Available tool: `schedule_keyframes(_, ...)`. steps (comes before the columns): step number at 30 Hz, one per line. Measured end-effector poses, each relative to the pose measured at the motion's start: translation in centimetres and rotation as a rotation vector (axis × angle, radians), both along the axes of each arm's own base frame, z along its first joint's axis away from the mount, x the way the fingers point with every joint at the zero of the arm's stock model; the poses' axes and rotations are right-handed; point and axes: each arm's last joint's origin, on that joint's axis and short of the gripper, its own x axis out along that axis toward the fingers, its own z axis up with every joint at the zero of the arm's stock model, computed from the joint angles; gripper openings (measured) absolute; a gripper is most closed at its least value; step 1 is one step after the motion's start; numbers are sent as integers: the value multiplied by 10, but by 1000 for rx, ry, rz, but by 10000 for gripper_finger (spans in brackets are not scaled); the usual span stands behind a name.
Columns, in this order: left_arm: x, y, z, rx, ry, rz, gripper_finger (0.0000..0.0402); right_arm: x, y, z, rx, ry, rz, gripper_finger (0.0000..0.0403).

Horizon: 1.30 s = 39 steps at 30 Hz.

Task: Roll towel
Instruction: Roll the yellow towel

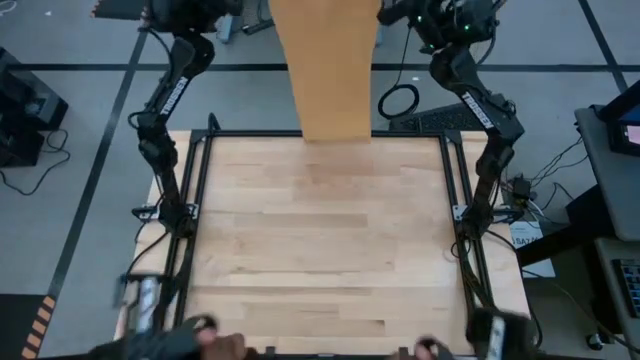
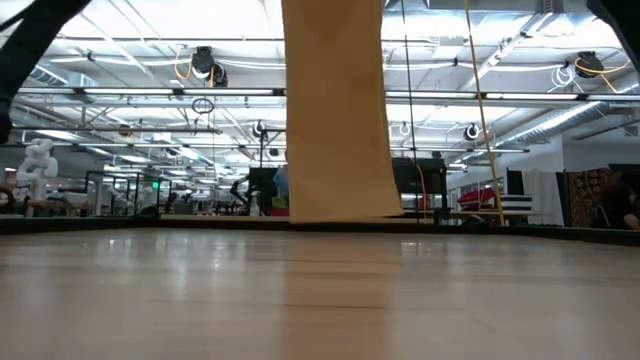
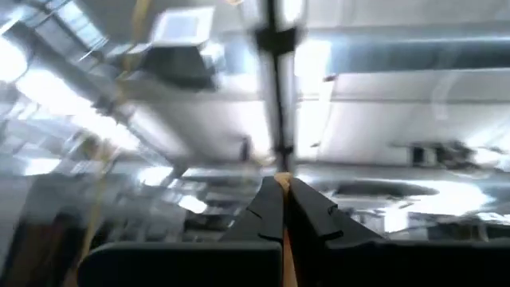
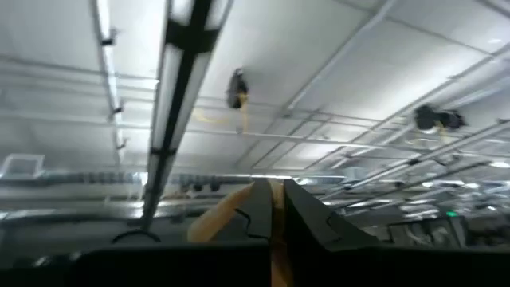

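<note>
towel [image 1: 325, 70] aloft over table's [image 1: 320, 250] far edge, pinched by both closed grippers

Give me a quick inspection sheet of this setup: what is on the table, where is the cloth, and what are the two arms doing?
Surface: wooden table, bare boards showing.
Job's things: towel hangs straight down, unrolled, its lower edge near the table's far edge.
Clutter: nothing seen on the table.
Grippers: left gripper and right gripper are raised toward the ceiling, fingers shut, each pinching orange cloth, apparently the towel's top.
Cables: black cables coil on the floor beyond the table; more run by its right side.
Surroundings: large hall with ceiling lights, pipes and equipment; a blurred dark shape, unclear what, at the table's near edge.
</note>
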Motion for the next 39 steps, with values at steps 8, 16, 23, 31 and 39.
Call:
schedule_keyframes(8,-14,-31,11,-53,296,-364,3,-20,42,10,164,226,182,4)
schedule_keyframes(16,6,-45,-14,-333,691,-708,3,-15,58,-30,553,615,314,4)
schedule_keyframes(23,-7,-77,-66,-535,1000,-541,3,-9,79,-67,779,942,389,4)
schedule_keyframes(31,-12,-137,-74,-447,1214,-549,3,-4,112,-86,838,1180,473,4)
schedule_keyframes(39,3,-182,-85,-350,1365,-544,3,0,156,-98,857,1380,560,4)
